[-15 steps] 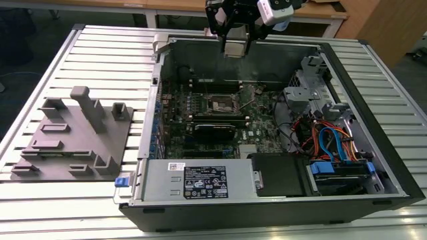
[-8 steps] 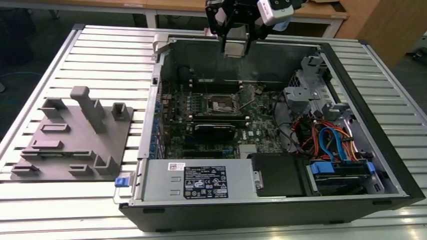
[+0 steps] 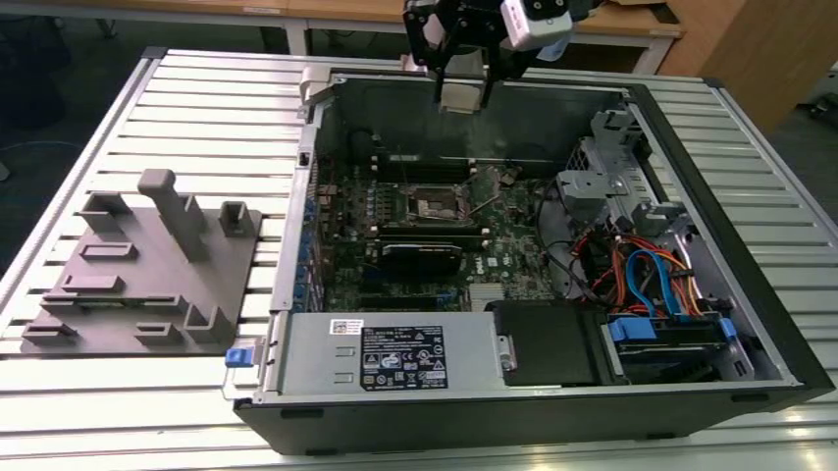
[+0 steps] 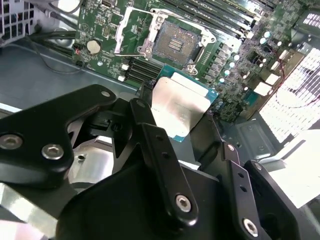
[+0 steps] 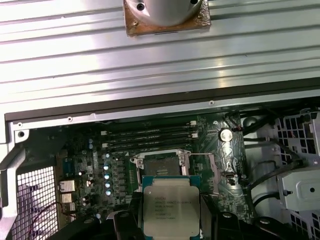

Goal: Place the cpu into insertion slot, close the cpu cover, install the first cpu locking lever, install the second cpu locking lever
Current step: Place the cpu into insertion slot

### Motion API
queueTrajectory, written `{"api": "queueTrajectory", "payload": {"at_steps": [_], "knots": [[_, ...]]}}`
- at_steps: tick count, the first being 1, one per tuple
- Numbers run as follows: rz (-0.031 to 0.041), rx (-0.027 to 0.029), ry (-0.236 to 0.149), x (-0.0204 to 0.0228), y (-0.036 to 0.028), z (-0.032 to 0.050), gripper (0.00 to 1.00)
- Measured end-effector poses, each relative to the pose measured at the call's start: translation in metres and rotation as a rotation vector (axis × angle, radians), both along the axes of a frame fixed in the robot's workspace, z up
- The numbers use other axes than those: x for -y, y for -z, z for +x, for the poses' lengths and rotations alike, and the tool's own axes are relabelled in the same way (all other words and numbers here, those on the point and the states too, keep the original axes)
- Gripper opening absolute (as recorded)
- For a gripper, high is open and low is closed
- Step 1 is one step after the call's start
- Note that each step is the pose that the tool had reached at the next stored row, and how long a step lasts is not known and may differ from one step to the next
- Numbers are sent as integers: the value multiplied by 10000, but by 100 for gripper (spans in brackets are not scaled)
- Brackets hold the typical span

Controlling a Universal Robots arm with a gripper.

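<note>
Gripper [image 3: 464,98] w/ cpu [image 5: 171,204] over case [image 3: 524,429] | insertion slot [image 4: 176,44] uncovered inside

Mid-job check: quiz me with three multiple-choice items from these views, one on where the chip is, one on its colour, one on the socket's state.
1. Where is the chip?
A seated in the socket
B held by the gripper above the open computer case
C in a person's hand

2. The chip's face is:
A black
B red
C silvery

3. The socket is:
A empty
B holding a chip
C under a cooler

Answers:
1 B, both wrist views show it clamped clear of the socket.
2 C, its metal face is pale silver.
3 A, its dark centre lies bare.
</note>
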State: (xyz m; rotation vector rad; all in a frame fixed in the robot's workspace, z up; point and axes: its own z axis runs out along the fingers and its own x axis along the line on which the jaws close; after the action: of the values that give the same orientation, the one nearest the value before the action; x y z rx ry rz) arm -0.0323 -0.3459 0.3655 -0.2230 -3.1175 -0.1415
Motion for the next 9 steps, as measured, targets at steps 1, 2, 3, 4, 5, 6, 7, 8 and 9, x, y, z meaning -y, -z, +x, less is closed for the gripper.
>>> {"api": "queueTrajectory", "payload": {"at_steps": [1, 2, 3, 4, 5, 6, 7, 8, 9], "knots": [[1, 0, 61, 0, 0, 0, 54], [1, 0, 80, 0, 0, 0, 54], [1, 0, 84, 0, 0, 0, 54], [1, 1, 84, 0, 0, 0, 54], [1, 1, 85, 0, 0, 0, 54], [1, 1, 85, 0, 0, 0, 54], [1, 1, 85, 0, 0, 0, 54], [1, 1, 85, 0, 0, 0, 54], [1, 1, 85, 0, 0, 0, 54]]}}
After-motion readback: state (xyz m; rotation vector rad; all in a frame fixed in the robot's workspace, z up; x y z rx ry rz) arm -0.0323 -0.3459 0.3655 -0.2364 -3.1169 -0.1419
